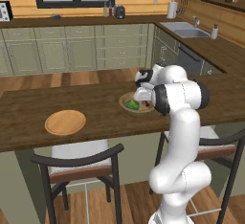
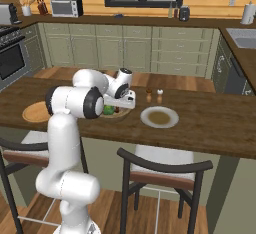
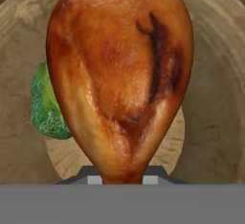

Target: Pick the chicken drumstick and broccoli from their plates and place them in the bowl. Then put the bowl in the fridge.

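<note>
1. My claw [image 3: 123, 179] was clenched on the thin bone end of the chicken drumstick [image 3: 119, 74]; in the hand view its dark tips sat at bottom centre, on either side of that narrow end.
2. The drumstick's bulbous meaty end pointed away from me, up the middle of the hand view, glossy reddish-brown with a dark scorch streak at right of centre.
3. Behind the drumstick lay the wooden bowl [image 3: 210, 122], its thick rim curving along the top and sides of the hand view and its floor pale at the centre.
4. The broccoli [image 3: 45, 108] lay inside the bowl, a green lump at the left of the hand view, partly hidden by the drumstick.
5. In the left base view my claw [image 1: 142, 94] hung over the bowl [image 1: 125, 98] at frame centre, and the broccoli [image 1: 132, 105] showed green inside it.
6. In the right base view the bowl [image 2: 119, 114] sat just left of centre under my wrist, with the broccoli [image 2: 108, 110] peeking out beside my elbow joint.
7. The tan wooden plate [image 1: 65, 122] lay at the left of the left base view, well apart from the bowl.
8. The pale plate [image 2: 159, 117] sat right of the bowl in the right base view, a brownish patch in its middle.
9. Two small shakers [image 2: 154, 95] stood just beyond that plate, on the dark wooden counter [image 2: 220, 128].
</note>
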